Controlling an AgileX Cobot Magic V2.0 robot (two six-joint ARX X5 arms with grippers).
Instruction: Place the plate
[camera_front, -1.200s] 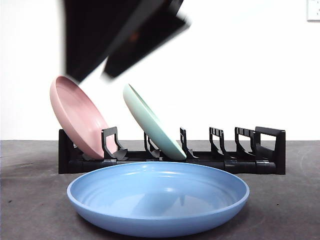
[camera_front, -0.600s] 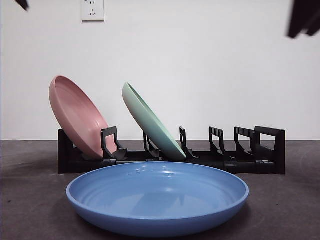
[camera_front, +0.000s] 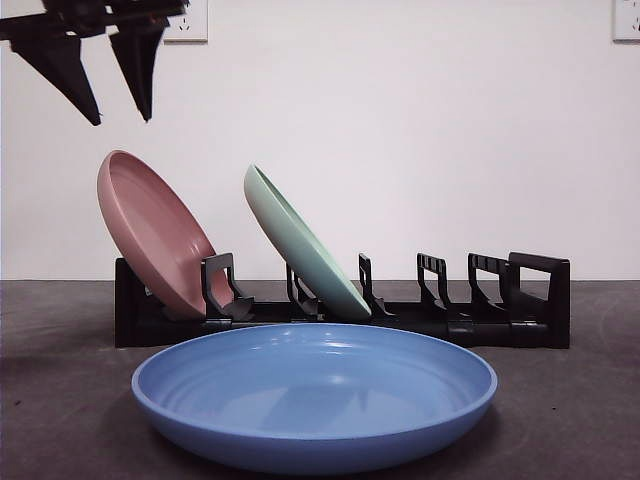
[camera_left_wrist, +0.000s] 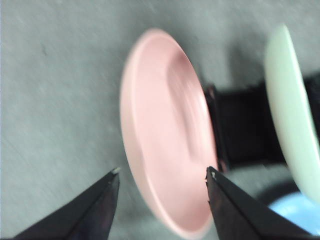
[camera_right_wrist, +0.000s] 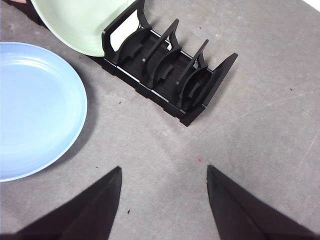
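A pink plate (camera_front: 150, 235) leans in the leftmost slot of the black rack (camera_front: 450, 312). A pale green plate (camera_front: 300, 245) leans in a slot to its right. A large blue plate (camera_front: 315, 395) lies flat on the table in front of the rack. My left gripper (camera_front: 112, 95) hangs open high above the pink plate, holding nothing. In the left wrist view the pink plate (camera_left_wrist: 165, 150) lies beyond that open left gripper (camera_left_wrist: 162, 174), blurred. My right gripper (camera_right_wrist: 164, 172) is open and empty over bare table, beside the blue plate (camera_right_wrist: 35, 110) and the rack's (camera_right_wrist: 170, 70) free end.
Several rack slots (camera_front: 490, 290) to the right of the green plate (camera_right_wrist: 80, 22) hold nothing. The grey table (camera_right_wrist: 250, 150) runs on to the right of the rack. A white wall with sockets (camera_front: 190, 20) stands behind.
The big dark arm over the pink plate a second ago lifted away. An open gripper now shows at the top left. The plates have not moved.
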